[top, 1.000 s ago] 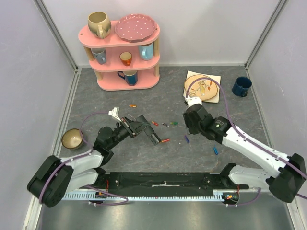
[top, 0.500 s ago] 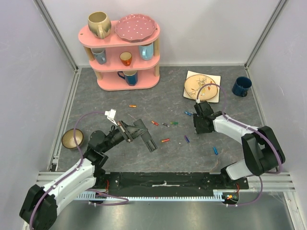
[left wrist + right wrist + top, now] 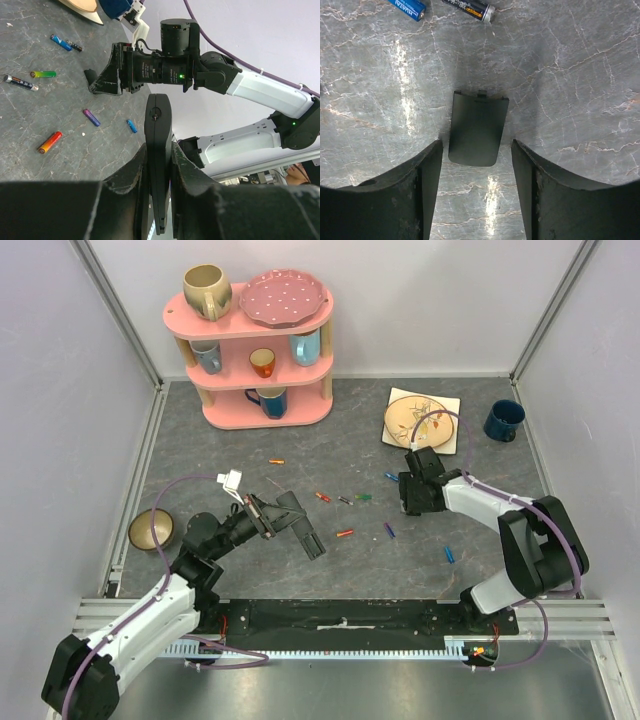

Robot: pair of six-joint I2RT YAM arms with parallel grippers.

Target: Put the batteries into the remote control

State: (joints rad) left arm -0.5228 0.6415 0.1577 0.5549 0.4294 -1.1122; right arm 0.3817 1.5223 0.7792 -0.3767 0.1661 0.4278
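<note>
The remote point(image 3: 159, 145) is clamped in the left fingers point(image 3: 131, 175), centre-left in the top view. The right fingers point(image 3: 425, 185) are spread either side of the cover point(image 3: 477, 127) on the desk point(image 3: 580, 75); a straight lift is advised before a battery point(image 3: 344, 533) is fetched.

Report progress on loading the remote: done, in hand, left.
Done: the battery cover is off, lying flat on the table between the open fingers of the right gripper. In hand: the left gripper is shut on the remote control. Left: the batteries lie loose on the table; none is gripped.
</note>
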